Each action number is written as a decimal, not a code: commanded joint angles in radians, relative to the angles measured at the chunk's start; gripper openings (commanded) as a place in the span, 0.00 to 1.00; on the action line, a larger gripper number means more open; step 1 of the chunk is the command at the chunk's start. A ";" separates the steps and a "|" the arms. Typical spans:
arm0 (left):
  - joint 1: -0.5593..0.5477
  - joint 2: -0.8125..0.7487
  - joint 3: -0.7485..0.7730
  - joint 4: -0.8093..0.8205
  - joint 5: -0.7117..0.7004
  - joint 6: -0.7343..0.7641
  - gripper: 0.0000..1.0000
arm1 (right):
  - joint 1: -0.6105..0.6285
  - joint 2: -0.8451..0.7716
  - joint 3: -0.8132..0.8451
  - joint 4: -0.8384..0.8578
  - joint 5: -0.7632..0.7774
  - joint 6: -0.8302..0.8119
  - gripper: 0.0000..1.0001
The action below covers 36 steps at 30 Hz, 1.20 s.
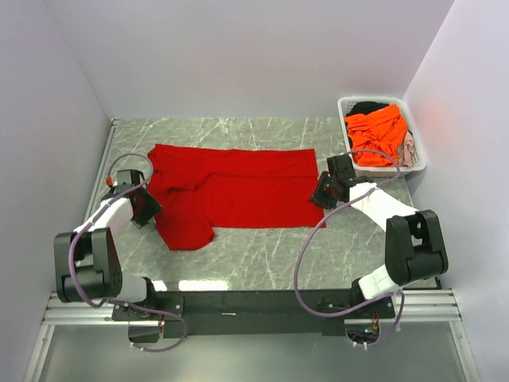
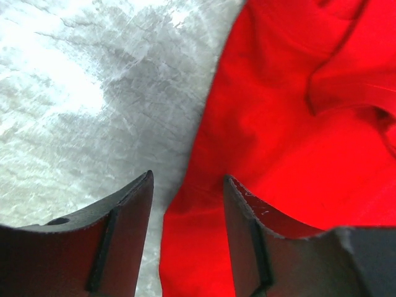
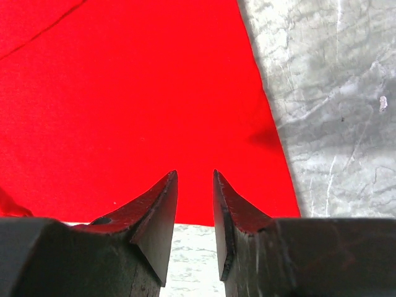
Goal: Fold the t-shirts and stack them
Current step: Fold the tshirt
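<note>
The red t-shirt is spread nearly flat across the middle of the tabletop, with a bunched flap hanging toward the near left. Since a straight fold is already seen along its far side, the step in hand is judged to be the setting-up of the next fold.

The left pincer is held low at the shirt's left border with its jaws well apart. The cloth edge runs between and beneath them, and nothing is gripped. The right pincer is set at the shirt's near right corner with its jaws drawn close. Only a narrow gap is kept, and through it red cloth and marble are seen, so nothing is clamped there either.

The next move is judged to call for both edges to be pinched together, then lifted and carried across evenly so that the cloth is not dragged into creases.

The orange t-shirt lies crumpled in the basket at the far right, with a dark garment behind it and a pale garment beside it — how many pieces are piled there cannot be made out. Whether either pincer's tips touch the cloth cannot be told. What the bunched flap is — sleeve or body — is not made clear from above, and the wrist views are cut off by the shirt's own expanse.
</note>
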<state>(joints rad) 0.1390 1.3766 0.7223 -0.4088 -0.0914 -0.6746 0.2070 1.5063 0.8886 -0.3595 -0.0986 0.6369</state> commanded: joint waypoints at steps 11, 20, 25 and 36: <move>-0.035 0.102 0.063 -0.065 -0.054 0.003 0.19 | 0.006 -0.040 -0.031 0.060 0.005 -0.031 0.36; -0.059 0.093 0.091 -0.183 -0.146 -0.019 0.01 | 0.006 -0.029 -0.037 0.067 0.031 -0.055 0.36; -0.061 0.027 0.144 -0.281 -0.229 -0.029 0.01 | 0.008 -0.043 -0.037 0.054 0.065 -0.065 0.36; -0.061 -0.005 0.103 -0.300 -0.209 -0.056 0.16 | 0.006 -0.061 -0.027 0.017 0.086 -0.075 0.36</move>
<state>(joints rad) 0.0792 1.4174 0.8223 -0.6819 -0.2836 -0.7189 0.2070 1.4960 0.8570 -0.3302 -0.0452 0.5777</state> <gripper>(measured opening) 0.151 0.361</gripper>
